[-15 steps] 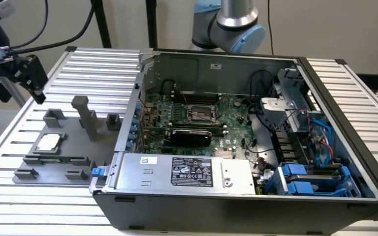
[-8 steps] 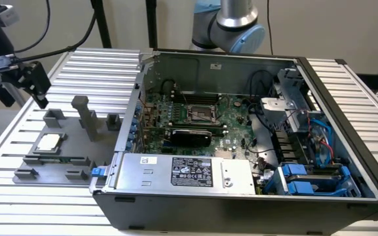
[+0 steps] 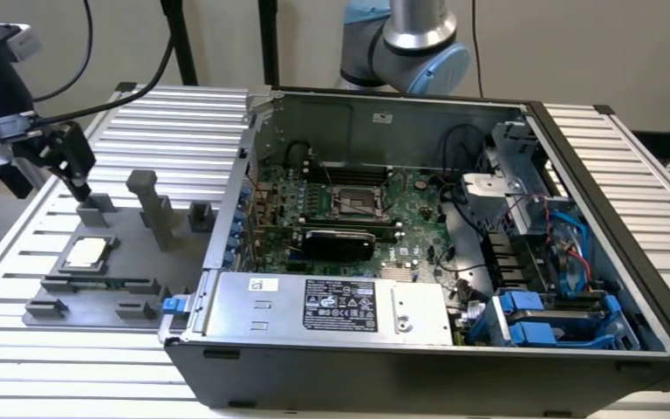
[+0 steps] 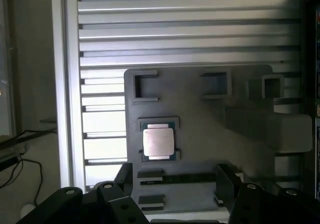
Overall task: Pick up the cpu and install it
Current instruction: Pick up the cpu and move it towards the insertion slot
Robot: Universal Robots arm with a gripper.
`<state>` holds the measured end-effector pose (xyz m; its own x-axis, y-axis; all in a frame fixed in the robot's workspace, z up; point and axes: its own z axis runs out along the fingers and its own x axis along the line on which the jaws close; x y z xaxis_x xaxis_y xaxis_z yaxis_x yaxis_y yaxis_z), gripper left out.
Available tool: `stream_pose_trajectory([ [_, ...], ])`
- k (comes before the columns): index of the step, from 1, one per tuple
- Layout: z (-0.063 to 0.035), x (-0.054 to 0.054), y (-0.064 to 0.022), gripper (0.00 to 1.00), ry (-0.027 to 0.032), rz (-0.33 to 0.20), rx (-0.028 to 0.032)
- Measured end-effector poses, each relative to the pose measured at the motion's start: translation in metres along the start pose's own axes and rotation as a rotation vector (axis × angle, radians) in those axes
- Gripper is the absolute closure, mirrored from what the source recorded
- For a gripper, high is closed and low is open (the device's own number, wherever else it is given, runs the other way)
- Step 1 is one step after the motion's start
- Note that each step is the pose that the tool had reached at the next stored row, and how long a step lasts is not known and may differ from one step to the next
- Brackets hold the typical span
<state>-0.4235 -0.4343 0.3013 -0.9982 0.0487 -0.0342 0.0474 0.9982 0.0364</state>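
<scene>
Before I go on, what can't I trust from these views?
- cpu corner mark and print: too small, both views.
- Motherboard socket pins and latch: exterior view, too small, shadowed.
- Memory stick, one end: wrist view, behind a finger of the open gripper.

From high and off the arm, the exterior camera looks steeply down across the slatted aluminium table [image 3: 184, 113]. At middle distance, the opened computer case [image 3: 428, 367] takes the centre and the exterior view's right, and the grey fixture plate [image 3: 137, 257] the exterior view's left. The wrist camera sits above the gripper [image 4: 175, 181] and faces straight down, close over the same plate, with its parted fingers [image 4: 125, 176] edging the frame. Both views share the plate, the cpu [image 4: 158, 143] seated on it and the surrounding table slats.
</scene>
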Motion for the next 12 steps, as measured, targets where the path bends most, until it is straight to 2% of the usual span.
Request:
stream_pose_trajectory([
  [12,0.0218,0.001,-0.0009,0.23,0.0017,-0.001,0.0001],
])
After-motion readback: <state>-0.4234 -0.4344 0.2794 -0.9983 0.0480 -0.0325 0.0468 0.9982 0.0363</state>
